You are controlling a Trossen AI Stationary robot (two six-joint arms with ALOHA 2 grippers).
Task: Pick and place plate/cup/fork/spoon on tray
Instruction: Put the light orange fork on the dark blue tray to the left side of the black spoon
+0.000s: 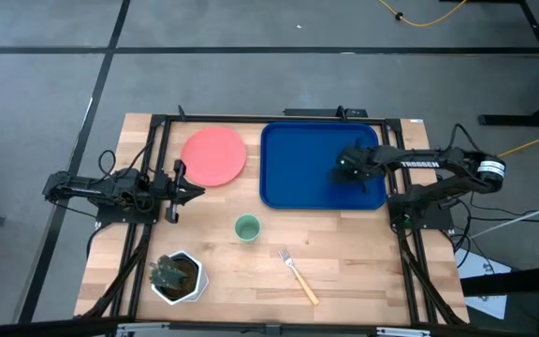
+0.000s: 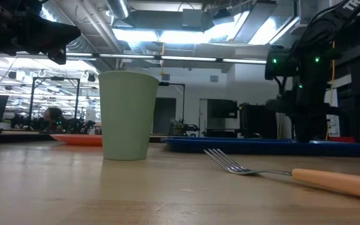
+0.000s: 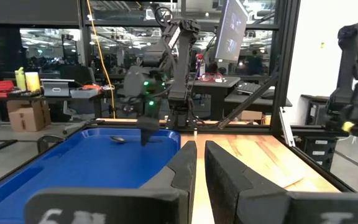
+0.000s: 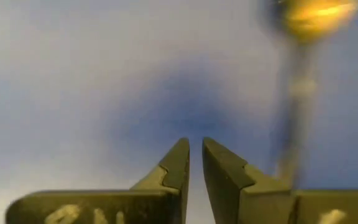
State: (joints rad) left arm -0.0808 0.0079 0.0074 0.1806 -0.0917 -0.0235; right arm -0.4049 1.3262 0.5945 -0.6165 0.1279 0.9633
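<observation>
The blue tray (image 1: pixel 298 187) lies at the table's far right. My right gripper (image 1: pixel 344 170) is over it, pointing down close to the tray floor (image 4: pixel 195 149), slightly open and empty. The dark spoon (image 3: pixel 118 139) lies on the tray floor beside its fingers and shows blurred in the right wrist view (image 4: pixel 297 99). The coral-pink plate (image 1: pixel 214 155) lies left of the tray. The pale green cup (image 1: pixel 247 227) stands upright at mid table. The tan-handled fork (image 1: pixel 298 275) lies near the front edge. My left gripper (image 1: pixel 199 192) waits shut, near the plate.
A white pot with a plant (image 1: pixel 176 274) stands at the table's near left. A dark frame runs around the table's edges (image 1: pixel 279 117). Bare wood lies between the cup and the tray's near rim.
</observation>
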